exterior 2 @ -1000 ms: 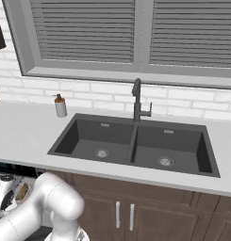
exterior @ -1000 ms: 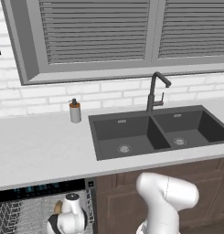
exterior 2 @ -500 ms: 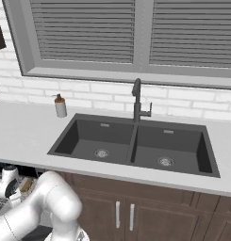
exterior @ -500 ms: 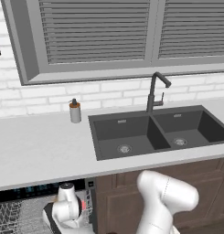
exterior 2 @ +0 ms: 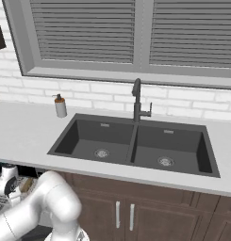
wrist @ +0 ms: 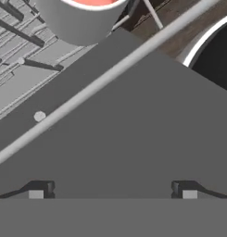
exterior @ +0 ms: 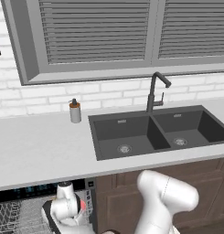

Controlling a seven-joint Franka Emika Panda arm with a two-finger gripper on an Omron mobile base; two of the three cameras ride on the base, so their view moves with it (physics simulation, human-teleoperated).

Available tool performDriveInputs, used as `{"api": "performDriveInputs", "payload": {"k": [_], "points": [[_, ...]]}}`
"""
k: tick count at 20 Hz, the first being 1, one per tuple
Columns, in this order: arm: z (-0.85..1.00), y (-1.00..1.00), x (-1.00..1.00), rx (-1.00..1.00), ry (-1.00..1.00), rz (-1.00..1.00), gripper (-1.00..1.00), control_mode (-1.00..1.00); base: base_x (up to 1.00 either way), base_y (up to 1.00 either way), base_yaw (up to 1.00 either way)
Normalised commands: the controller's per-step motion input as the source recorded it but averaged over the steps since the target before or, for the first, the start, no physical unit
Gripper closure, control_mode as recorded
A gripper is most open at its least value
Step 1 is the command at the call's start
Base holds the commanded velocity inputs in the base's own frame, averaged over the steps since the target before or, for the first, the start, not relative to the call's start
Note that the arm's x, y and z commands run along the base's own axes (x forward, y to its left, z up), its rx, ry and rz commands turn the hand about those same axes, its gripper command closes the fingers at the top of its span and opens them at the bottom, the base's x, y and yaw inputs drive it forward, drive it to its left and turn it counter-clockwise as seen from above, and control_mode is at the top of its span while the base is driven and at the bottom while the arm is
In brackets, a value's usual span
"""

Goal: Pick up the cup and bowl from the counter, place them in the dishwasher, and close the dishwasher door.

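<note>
The cup (wrist: 82,18), white with a red-pink inside, stands on the silver wire rack (wrist: 22,41) of the dishwasher (exterior: 35,189) at the top of the hand view. My gripper (wrist: 112,190) is open, its fingertips (wrist: 40,190) wide apart with nothing between them, and it is clear of the cup. Under it lies the dishwasher door (wrist: 133,129), a flat dark grey panel crossed by a pale bar handle (wrist: 101,83). In the left base view my hand (exterior: 63,211) hangs low beside the rack (exterior: 13,218), under the counter (exterior: 35,146). The bowl is partly in view at the top right of the hand view.
A grey soap dispenser (exterior: 75,111) stands on the counter left of the dark double sink (exterior: 150,132) with its black tap (exterior: 154,91). Brown cabinet doors (exterior 2: 126,214) run under the sink. My white arm (exterior 2: 37,212) bends low in front of them.
My hand has risen slightly and turned above the dishwasher rack. The jaws have stayed wide open.
</note>
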Motion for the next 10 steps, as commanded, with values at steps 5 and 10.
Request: {"api": "performDriveInputs", "payload": {"k": [5,10], "points": [[0.69,0.0,-0.99,0.0,-0.04,0.0,-1.0,-1.0,0.0,0.0,0.0],[0.38,0.0,-0.33,-0.15,-0.15,0.0,-1.0,-1.0,0.0,0.0,0.0]]}}
